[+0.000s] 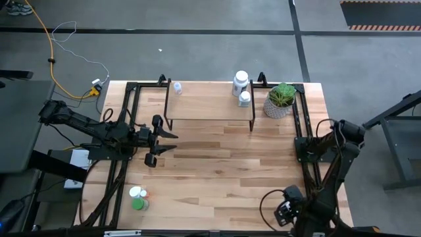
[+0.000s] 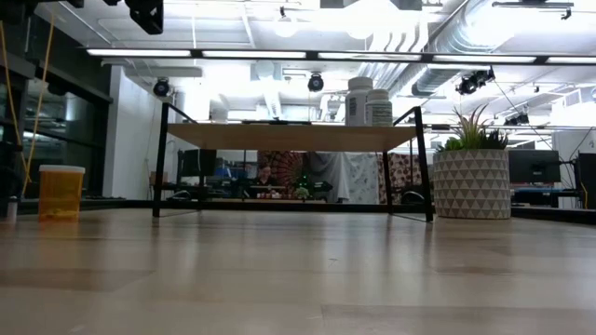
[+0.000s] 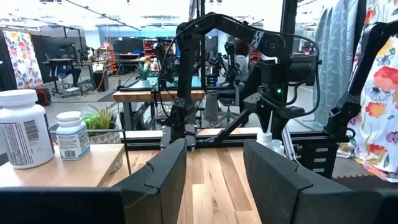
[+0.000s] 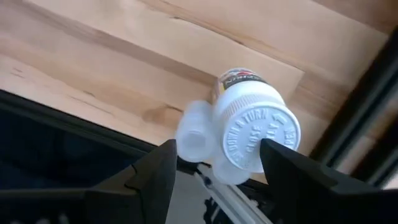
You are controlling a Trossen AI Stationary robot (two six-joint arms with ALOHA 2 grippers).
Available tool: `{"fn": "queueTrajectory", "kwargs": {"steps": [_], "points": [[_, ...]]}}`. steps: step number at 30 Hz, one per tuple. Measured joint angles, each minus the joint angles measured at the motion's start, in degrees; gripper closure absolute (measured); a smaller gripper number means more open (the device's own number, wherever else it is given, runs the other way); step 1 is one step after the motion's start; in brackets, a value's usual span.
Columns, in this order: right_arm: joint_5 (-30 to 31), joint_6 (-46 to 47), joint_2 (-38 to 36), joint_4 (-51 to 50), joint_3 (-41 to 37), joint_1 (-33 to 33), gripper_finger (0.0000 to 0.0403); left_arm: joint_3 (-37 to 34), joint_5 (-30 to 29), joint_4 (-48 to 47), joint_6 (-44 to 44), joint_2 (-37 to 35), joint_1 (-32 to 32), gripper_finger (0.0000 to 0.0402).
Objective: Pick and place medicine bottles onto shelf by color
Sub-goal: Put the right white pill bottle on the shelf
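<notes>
Bottle: white-capped medicine bottle (image 4: 254, 134), cap facing the wrist camera, long axis along the view
Right fingers (image 4: 214, 163): spread, the bottle below them, contact unclear
Left fingers (image 3: 211, 168): spread, empty, beside shelf (image 3: 74, 169)

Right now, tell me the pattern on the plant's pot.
White pot with a grey triangle pattern; the low view shows it best.

Three bottles (image 1: 241, 79) top one shelf (image 1: 210, 108); a small cluster (image 1: 138, 197) sits near the table's front; one potted plant (image 1: 281, 100).
</notes>
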Motion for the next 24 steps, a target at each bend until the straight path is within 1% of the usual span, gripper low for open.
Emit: {"fn": "queueTrajectory", "kwargs": {"steps": [3, 8, 12, 14, 16, 19, 24], "points": [[-3.37, -0.41, -0.09, -1.29, -0.61, -0.17, 0.0178, 0.00, 0.02, -0.02, 0.02, 0.00, 0.00, 0.0253], [-2.84, -2.17, -0.02, -1.31, -0.24, -0.24, 0.0178, 0.00, 0.02, -0.04, 0.02, 0.00, 0.00, 0.0253], [-0.55, -2.43, -0.11, -1.42, -0.20, -0.46, 0.0178, 0.00, 0.02, -0.04, 0.02, 0.00, 0.00, 0.0253], [2.63, -3.24, -0.22, -1.54, -0.20, -0.64, 0.0178, 0.01, 0.02, -0.04, 0.02, 0.00, 0.00, 0.0253], [4.35, -3.70, -0.22, -1.59, -0.17, -1.14, 0.0178, 0.02, 0.02, -0.04, 0.02, 0.00, 0.00, 0.0253], [5.01, -5.51, -0.22, -1.81, -0.17, -2.17, 0.0178, 0.02, 0.02, -0.04, 0.02, 0.00, 0.00, 0.0253], [8.31, -9.99, -0.22, -2.51, -0.17, -5.05, 0.0178, 0.02, 0.02, -0.04, 0.02, 0.00, 0.00, 0.0253]]}}
